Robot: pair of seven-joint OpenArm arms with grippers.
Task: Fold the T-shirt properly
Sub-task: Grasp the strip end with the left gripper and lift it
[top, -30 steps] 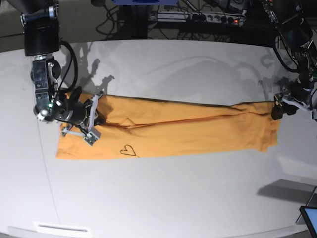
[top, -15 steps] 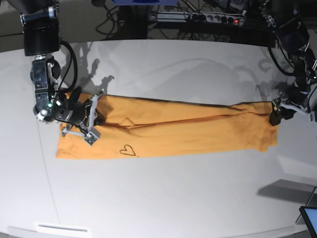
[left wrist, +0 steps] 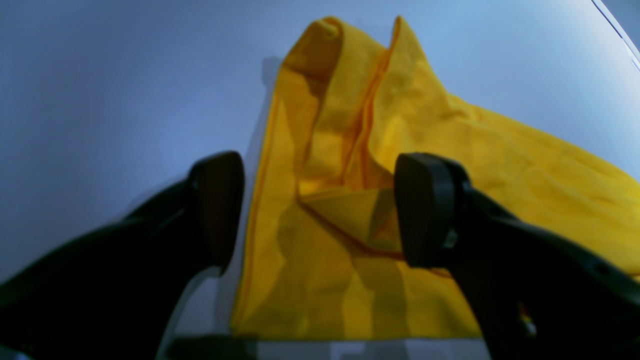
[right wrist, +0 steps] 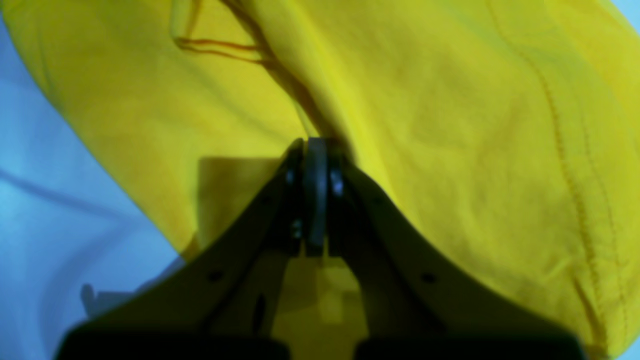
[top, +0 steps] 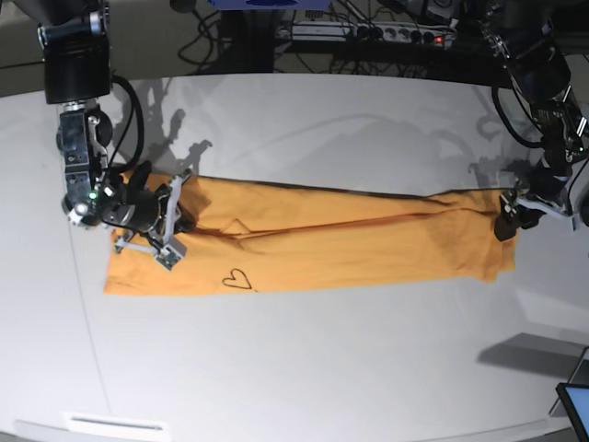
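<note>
Left wrist view: the left end effector [left wrist: 320,210] stands spread wide, released, its two black fingers [left wrist: 430,210] apart with nothing clamped between them. The shirt [left wrist: 425,165] lies under and beyond it on the pale worktop [left wrist: 125,90]. One finger sits over the bare worktop just beside the cloth's edge, the other over the cloth. Between them a folded corner with a hemmed edge shows, and further off the cloth rises in two soft ridges.

Right wrist view: the right end effector [right wrist: 315,150] is clenched, fingers pressed flat together with no gap. The shirt [right wrist: 450,125] fills most of the frame, with a stitched hem running down the right side and a dark crease leading up from the fingertips. Whether cloth is pinched between the fingertips cannot be told here. A strip of worktop [right wrist: 45,190] shows at the left.

Base view: the shirt [top: 350,239] lies on the white worktop [top: 322,368] as a long narrow band, folded lengthwise, running from left to right. A small heart outline [top: 238,278] marks its near edge. The right end effector [top: 170,230] is held over the band's left end, clear of the worktop. The left end effector [top: 508,221] hangs at the band's right end, right at the cloth's far corner. Cables and a power strip [top: 368,35] lie beyond the worktop's far edge.
</note>
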